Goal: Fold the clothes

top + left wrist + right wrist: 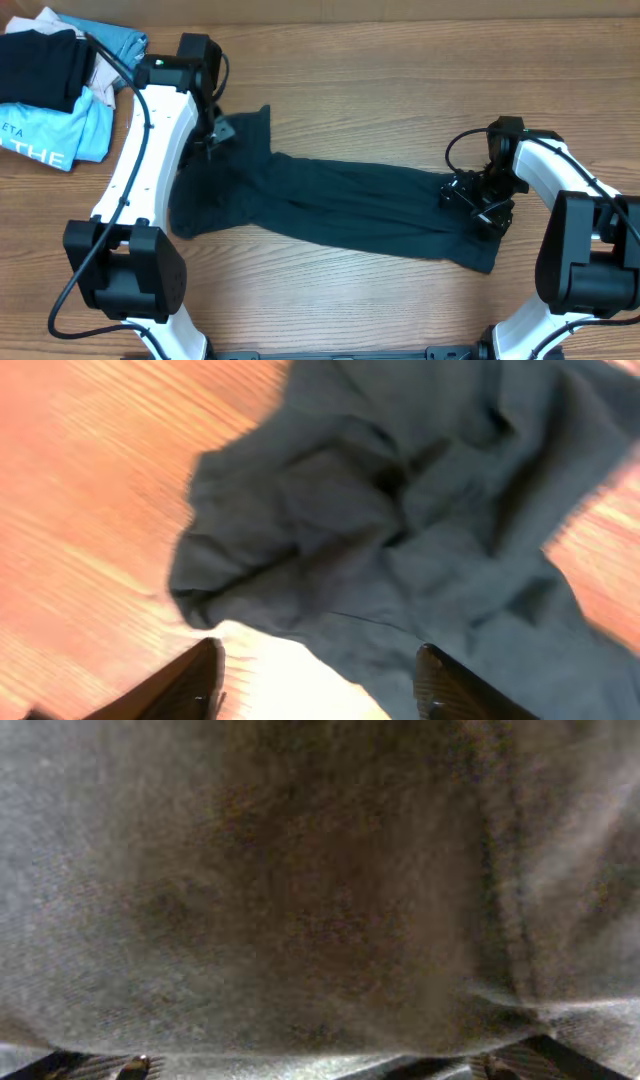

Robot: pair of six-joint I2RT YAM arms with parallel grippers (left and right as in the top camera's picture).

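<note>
The dark navy-teal garment (340, 205) lies limp and wrinkled on the wooden table, stretched in a long band from left to right. No white lettering shows on it. My left gripper (215, 135) hovers over its bunched upper-left end. In the left wrist view the jaws (320, 685) are open, with the crumpled cloth (400, 510) just ahead and its edge reaching the right finger. My right gripper (482, 207) is low over the garment's right end. In the right wrist view cloth (300, 870) fills the frame and the fingertips (310, 1068) stand wide apart at the bottom edge.
A pile of other clothes sits at the far left corner: a black folded garment (40, 65), a light-blue shirt printed "THE" (50, 135) and a pinkish piece (103, 85). Bare wood table (380, 90) lies behind and in front of the garment.
</note>
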